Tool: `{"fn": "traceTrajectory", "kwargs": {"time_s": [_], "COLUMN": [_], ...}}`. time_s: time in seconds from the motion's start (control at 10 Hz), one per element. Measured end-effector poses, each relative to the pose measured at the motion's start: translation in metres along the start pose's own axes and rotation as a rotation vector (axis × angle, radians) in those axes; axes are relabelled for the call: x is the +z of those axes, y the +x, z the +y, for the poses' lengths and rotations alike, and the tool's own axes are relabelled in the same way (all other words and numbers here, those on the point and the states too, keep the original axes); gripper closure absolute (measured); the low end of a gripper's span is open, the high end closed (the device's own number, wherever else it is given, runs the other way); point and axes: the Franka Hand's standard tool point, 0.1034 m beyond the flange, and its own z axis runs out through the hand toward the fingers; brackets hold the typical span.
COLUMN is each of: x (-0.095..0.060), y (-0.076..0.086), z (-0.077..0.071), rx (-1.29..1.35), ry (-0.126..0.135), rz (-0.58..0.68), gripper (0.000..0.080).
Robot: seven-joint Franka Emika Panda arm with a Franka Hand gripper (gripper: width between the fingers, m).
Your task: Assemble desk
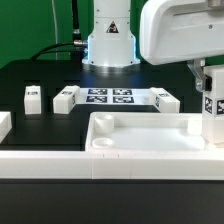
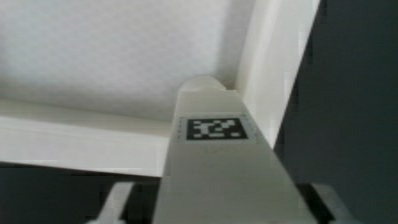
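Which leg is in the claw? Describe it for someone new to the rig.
Find the large white tabletop in the foreground and follow it to its corner at the exterior view's right. The leg stands upright there, held by the claw. The loose legs sit farther back on the black table, ungripped.

Low exterior camera faces the arm (image 1: 108,38); close wrist camera seemingly shares tabletop (image 1: 150,138).

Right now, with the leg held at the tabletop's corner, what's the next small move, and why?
Probably open the claw and leave the leg standing in that corner of the tabletop, provided it is resting there. The tool grips it upright, and the wrist view shows its end right at the corner; whether it already touches, I cannot tell.
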Motion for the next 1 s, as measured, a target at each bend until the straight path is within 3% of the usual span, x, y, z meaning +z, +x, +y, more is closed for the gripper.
{"fn": "traceTrajectory", "kwargs": {"time_s": [1.0], "x": [0.0013], "y": [0.0005], "z": [0.0031], "rx": [1.057], "ry": [0.068], "rz": [0.030], "gripper": [0.0509]}}
